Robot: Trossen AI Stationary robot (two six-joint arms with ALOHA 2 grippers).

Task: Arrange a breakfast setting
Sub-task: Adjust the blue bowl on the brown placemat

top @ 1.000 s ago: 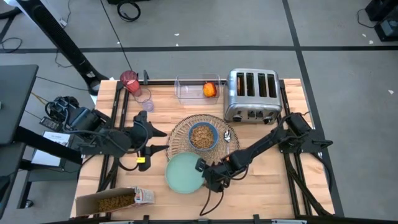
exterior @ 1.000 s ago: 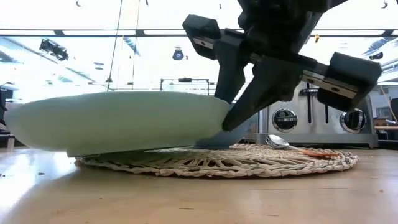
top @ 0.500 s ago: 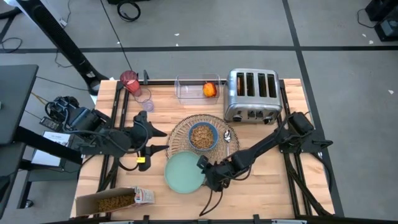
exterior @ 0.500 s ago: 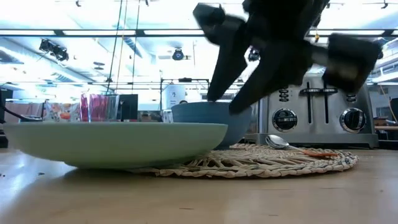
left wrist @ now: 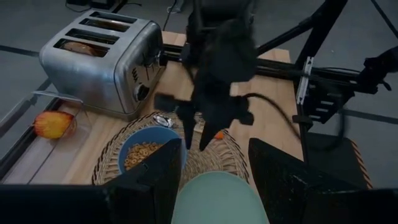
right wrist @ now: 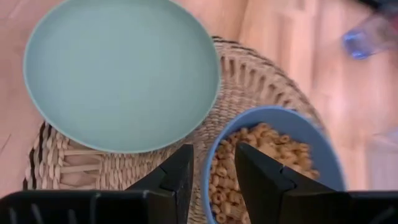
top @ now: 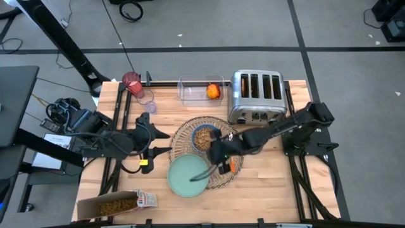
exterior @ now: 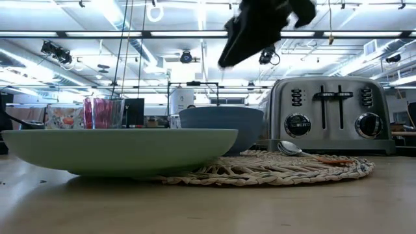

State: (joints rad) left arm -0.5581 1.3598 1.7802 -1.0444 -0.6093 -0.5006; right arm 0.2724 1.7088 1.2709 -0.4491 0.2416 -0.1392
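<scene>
My dark fingers (right wrist: 186, 177) frame a pale green plate (right wrist: 121, 71) at upper left and a blue bowl (right wrist: 273, 165) of tan cereal rings at lower right. Beneath both lies a straw-coloured woven placemat (right wrist: 112, 174). A silver toaster (top: 255, 97) gleams beside an orange-red fruit (top: 214, 91).

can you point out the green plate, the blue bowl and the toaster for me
pale green plate (top: 185, 177), high view, on its bare flat centre.
small blue bowl (exterior: 221, 120), low view, on its outer side wall.
silver four-slot toaster (top: 256, 85), high view, on its slotted top.
</scene>
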